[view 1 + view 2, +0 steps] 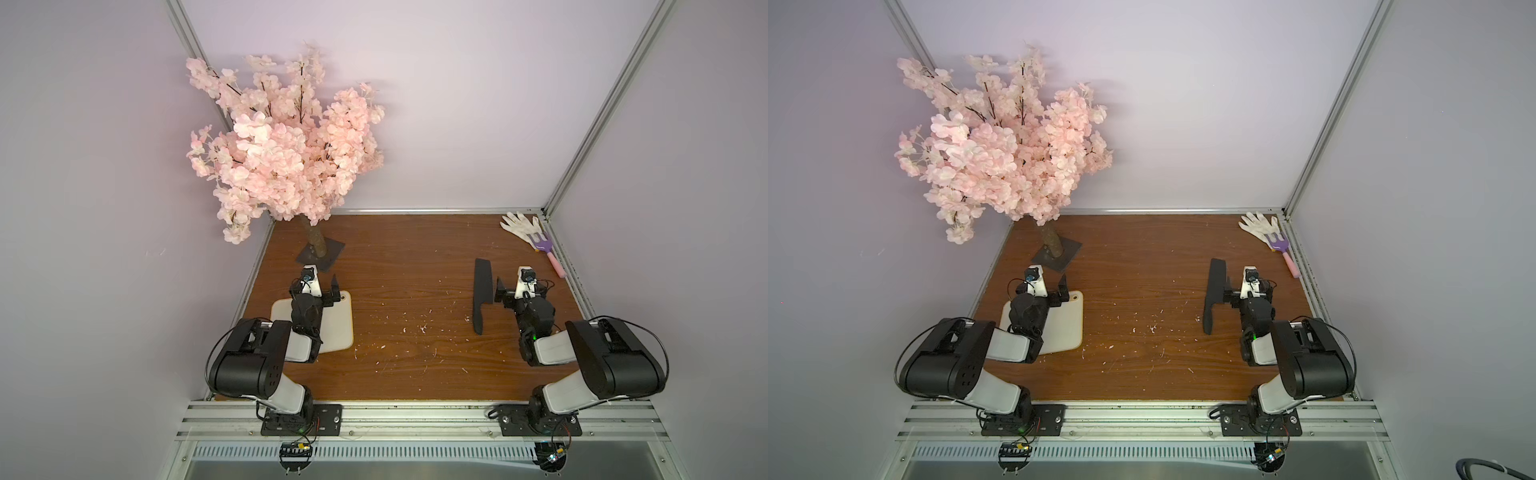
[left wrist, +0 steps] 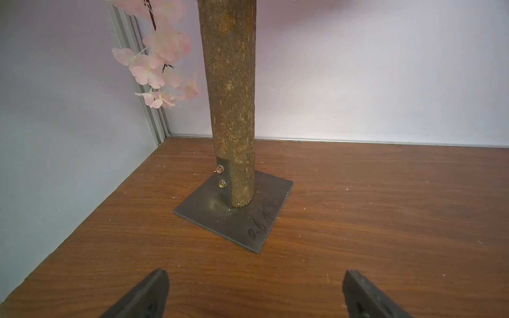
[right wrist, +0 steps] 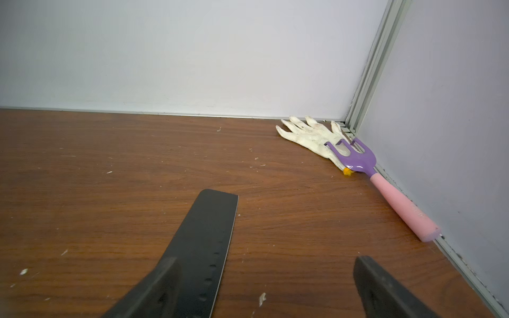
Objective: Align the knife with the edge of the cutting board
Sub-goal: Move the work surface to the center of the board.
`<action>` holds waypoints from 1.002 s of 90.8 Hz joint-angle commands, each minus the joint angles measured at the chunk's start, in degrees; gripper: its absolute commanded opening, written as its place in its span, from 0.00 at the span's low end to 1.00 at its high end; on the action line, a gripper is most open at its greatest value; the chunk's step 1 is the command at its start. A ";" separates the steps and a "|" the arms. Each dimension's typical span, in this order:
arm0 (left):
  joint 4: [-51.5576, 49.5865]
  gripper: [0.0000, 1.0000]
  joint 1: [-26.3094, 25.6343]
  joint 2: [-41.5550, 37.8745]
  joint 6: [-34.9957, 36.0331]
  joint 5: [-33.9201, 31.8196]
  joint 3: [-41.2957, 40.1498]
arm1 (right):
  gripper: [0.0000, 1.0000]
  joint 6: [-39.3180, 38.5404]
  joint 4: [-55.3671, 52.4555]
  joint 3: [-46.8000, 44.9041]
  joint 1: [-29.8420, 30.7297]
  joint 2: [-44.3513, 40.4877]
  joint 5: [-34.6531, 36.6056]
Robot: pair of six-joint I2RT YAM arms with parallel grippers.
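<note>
Two grippers stand wide open and hold nothing. Your left gripper [image 2: 254,278] hangs over the far corner of the cutting board [image 1: 338,332], which lies flat on your left. Well apart, on your right, the knife [image 1: 482,297] lies flat on the table [image 1: 407,357], handle toward you, blade away. Your right gripper [image 3: 265,264] sits just beside the blade. The knife looks stiff, thin and smooth, so it may slip. Take it by the handle, likely the thickest part. Far back lie a glove [image 1: 519,224] and a toy rake [image 1: 543,245].
</note>
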 commanded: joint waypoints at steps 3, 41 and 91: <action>-0.34 0.99 0.85 -0.01 -0.22 -0.69 0.88 | 1.00 1.02 0.83 1.01 -0.11 0.10 -0.72; 0.05 1.00 0.01 -0.06 0.01 -1.99 0.67 | 1.00 1.02 0.84 1.01 -0.11 0.12 -0.75; 1.14 1.00 -0.64 -0.08 0.21 -3.76 0.10 | 1.00 0.89 0.87 1.02 0.02 0.04 -0.63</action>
